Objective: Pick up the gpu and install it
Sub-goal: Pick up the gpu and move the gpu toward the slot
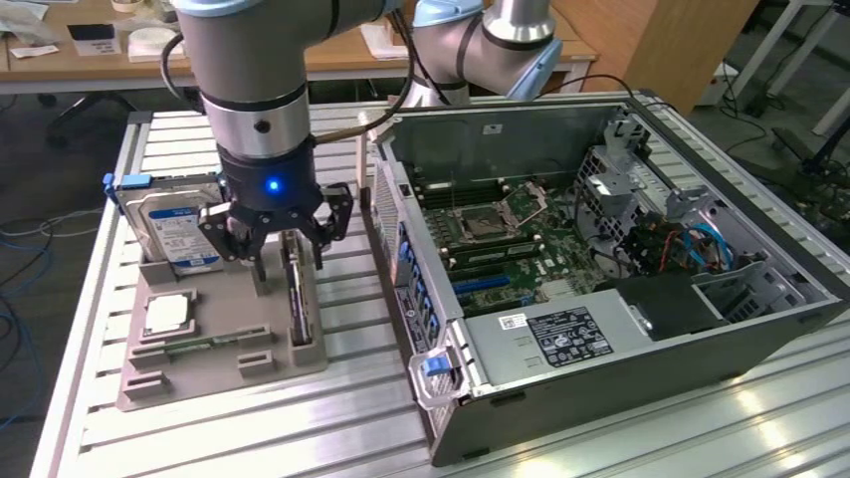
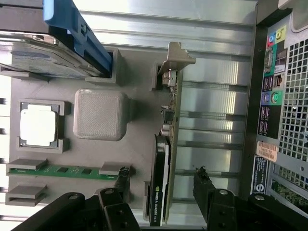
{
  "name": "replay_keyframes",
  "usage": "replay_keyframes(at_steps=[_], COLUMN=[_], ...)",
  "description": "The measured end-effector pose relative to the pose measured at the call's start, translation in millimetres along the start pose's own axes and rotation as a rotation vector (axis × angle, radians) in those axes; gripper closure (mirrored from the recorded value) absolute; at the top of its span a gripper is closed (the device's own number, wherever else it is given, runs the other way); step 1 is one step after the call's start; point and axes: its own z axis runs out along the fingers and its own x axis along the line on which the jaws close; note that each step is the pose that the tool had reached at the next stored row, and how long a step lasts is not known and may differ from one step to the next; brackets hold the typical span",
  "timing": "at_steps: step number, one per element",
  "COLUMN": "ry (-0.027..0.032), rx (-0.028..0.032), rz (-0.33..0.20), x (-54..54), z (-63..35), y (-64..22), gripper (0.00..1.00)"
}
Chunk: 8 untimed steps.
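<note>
Fingers [image 2: 202,185] spread astride thin flat gpu [image 2: 161,190], edge-up in grey holder [image 2: 137,139].

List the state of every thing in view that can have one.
gpu, on edge in its holder slot, not gripped.
tool, open, straddling the gpu.
hard drive, upright in its holder slot.
processor, flat in its recess.
memory stick, upright in its slot.
computer case, side open, motherboard exposed.

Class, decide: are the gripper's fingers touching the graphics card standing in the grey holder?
Apart. The wrist view shows the open gripper straddling the graphics card, with a clear gap on each side.
</note>
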Motion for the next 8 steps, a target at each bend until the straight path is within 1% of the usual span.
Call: replay_keyframes(at_steps=[4, 8], ry=[0.0000, -0.0004], rx=[0.0001, 0.0003], rz=[0.004, 0.027], x=[-0.1, 0.0], z=[3.7, 8.7], y=[0.8, 1.4], gripper=[0.35, 0.35])
